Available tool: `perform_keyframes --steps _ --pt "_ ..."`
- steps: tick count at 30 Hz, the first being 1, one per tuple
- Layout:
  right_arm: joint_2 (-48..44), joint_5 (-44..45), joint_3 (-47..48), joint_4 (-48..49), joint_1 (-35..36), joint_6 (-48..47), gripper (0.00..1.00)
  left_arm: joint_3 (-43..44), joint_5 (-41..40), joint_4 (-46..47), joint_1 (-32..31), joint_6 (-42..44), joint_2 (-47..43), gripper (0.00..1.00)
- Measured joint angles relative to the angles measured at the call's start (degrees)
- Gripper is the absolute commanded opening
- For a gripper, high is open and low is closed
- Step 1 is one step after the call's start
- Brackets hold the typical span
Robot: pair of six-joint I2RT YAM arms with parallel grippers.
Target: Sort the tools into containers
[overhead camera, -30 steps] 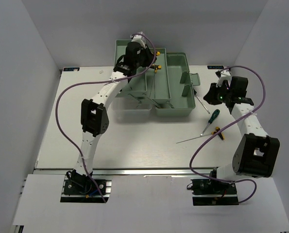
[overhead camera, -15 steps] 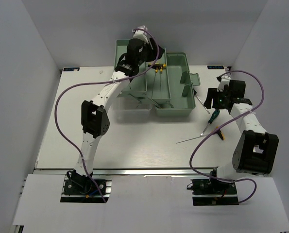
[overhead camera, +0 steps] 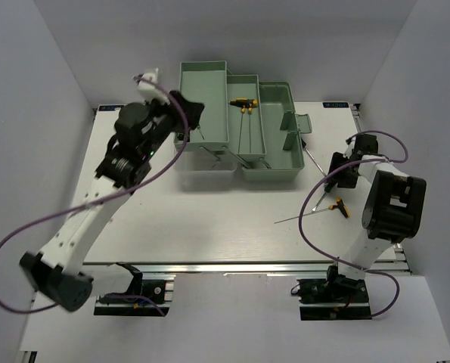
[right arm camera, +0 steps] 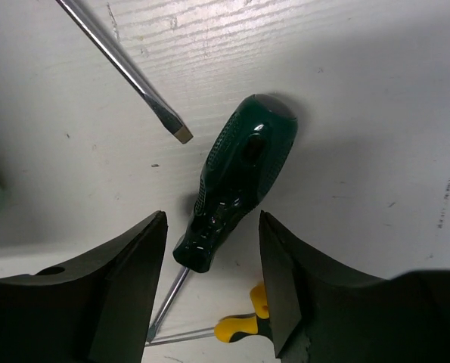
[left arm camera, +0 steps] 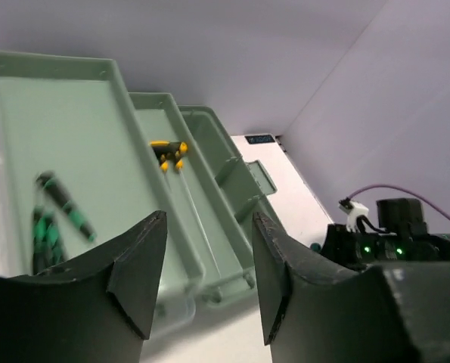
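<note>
The mint-green toolbox (overhead camera: 277, 144) stands at the back with stepped trays. A yellow-black screwdriver (overhead camera: 243, 102) lies in the middle tray and also shows in the left wrist view (left arm camera: 169, 151). Green-black screwdrivers (left arm camera: 62, 212) lie in the left tray (overhead camera: 206, 83). My left gripper (overhead camera: 187, 113) is open and empty, over the left edge of the left tray. My right gripper (overhead camera: 336, 172) is open and low over the table, its fingers either side of a dark green screwdriver (right arm camera: 240, 181), not touching it (right arm camera: 212, 221). A yellow-black handle (right arm camera: 243, 327) lies just in front of it.
A flat-bladed metal shaft (right arm camera: 134, 79) lies beside the green handle; it runs from the toolbox's right end (overhead camera: 311, 155). The yellow-black screwdriver (overhead camera: 339, 206) has a long thin shaft (overhead camera: 300, 217) pointing left. The clear lid (overhead camera: 206, 165) lies in front of the trays.
My left arm pulled back to the left over the trays, leaving the yellow-black screwdriver in the middle tray. My right gripper came down and nearer, over the dark green screwdriver.
</note>
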Motion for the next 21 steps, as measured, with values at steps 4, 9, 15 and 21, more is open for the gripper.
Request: perform_keyframes --steps 4,9,15,21 --pt "1.79 -0.02 0.09 0.07 0.20 1.62 0.58 -13.57 -3.37 -2.73 0.20 -2.73 -13.92 0.59" --pt "1.99 0.66 0.28 0.00 0.13 2.71 0.67 -26.56 -7.32 -6.91 0.35 -9.68 -22.45 0.63" --pt "-1.27 -7.43 2.49 -4.13 -2.75 -5.81 0.72 -29.00 -9.62 -12.44 0.35 -13.07 -25.38 0.65" --pt "-3.61 -16.72 8.22 -18.03 -5.18 -35.47 0.48 -29.03 -10.69 -15.61 0.35 -13.27 -28.06 0.66"
